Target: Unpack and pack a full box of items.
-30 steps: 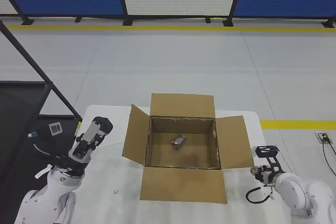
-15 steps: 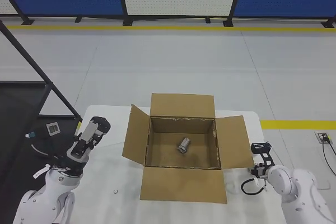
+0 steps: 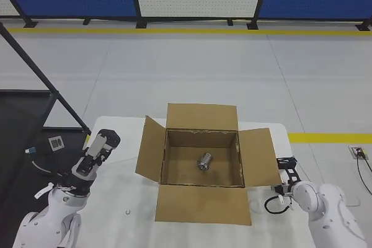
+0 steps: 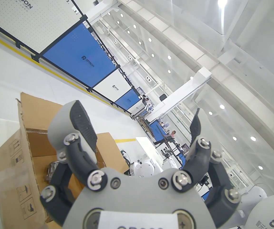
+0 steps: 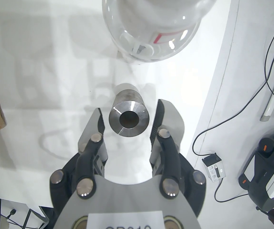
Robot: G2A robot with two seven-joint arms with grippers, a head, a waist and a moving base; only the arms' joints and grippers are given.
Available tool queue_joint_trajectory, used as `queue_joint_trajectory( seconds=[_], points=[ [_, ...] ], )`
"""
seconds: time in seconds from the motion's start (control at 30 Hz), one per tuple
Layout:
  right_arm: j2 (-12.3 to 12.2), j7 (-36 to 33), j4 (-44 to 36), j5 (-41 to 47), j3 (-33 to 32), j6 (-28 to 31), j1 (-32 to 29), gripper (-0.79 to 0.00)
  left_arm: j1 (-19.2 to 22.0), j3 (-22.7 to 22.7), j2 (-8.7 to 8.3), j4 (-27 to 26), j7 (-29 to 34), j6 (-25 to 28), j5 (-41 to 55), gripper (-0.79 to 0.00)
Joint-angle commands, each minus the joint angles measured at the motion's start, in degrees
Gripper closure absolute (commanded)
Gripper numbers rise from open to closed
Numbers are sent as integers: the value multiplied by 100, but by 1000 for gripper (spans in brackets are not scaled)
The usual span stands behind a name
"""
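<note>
Right gripper [image 5: 129, 109] hangs over the white table [image 5: 43, 72], pointing down, just off the right flap of the cardboard box [image 3: 201, 204]. Its fingers [image 5: 162, 120] are spread. A steel cylinder [image 5: 129, 120] sits right between them, standing on end on the table with its hollow bored end facing the wrist camera. There is a thin gap on each side between pad and cylinder, so neither finger is touching and nothing is gripped. A corner of the box flap lies well off to one side of the fingers, on the same table.

Left gripper [image 4: 137, 120] is raised beside the left flap of the box, tilted up and away from the table toward the ceiling. Its fingers [image 4: 82, 125] are wide apart with nothing between them. The box's left flap and inner wall sit just below and behind one finger. A bit of shiny metal shows inside the box past that finger, too hidden to name from there.

From the top, the box is in the middle of the table with all four flaps folded out. A second metal cylinder [image 3: 203, 162] lies on its side on the box floor near the centre, well apart from both sets of fingers.

A small ring [image 3: 128, 212] lies on the table in front of the left arm, away from its fingers. A black cable [image 5: 265, 72] runs across the floor beyond the table edge, near a yellow line [image 3: 335, 137].
</note>
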State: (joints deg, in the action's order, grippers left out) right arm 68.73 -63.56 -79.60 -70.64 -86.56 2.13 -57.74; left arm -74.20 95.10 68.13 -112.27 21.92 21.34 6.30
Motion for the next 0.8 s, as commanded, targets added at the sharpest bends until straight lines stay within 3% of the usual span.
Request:
queue_joint_trajectory(
  seconds=[0.0,0.17,0.33,0.4,0.47,0.77],
  points=[
    [-6,-5,-31,4,0,-7,5,-785,-11,6,-2,-8,-14,8,2,-785],
    [-25,122,-373,25,-142,-279,-88,-785,-40,20,-7,-30,-37,28,21,-785],
    [-47,362,-1343,63,-435,-720,-420,-785,-55,35,-13,-58,-59,41,35,-785],
    [-61,378,-1828,-26,-527,-811,-549,-733,-64,47,-15,-68,-66,49,56,-785],
    [-74,292,-2263,-64,-611,-851,-606,-785,-77,70,-19,-80,-59,60,59,-785],
    [-90,-270,-3302,-336,-388,-907,-26,-785,-241,267,-32,-197,-196,129,69,-785]
  ],
)
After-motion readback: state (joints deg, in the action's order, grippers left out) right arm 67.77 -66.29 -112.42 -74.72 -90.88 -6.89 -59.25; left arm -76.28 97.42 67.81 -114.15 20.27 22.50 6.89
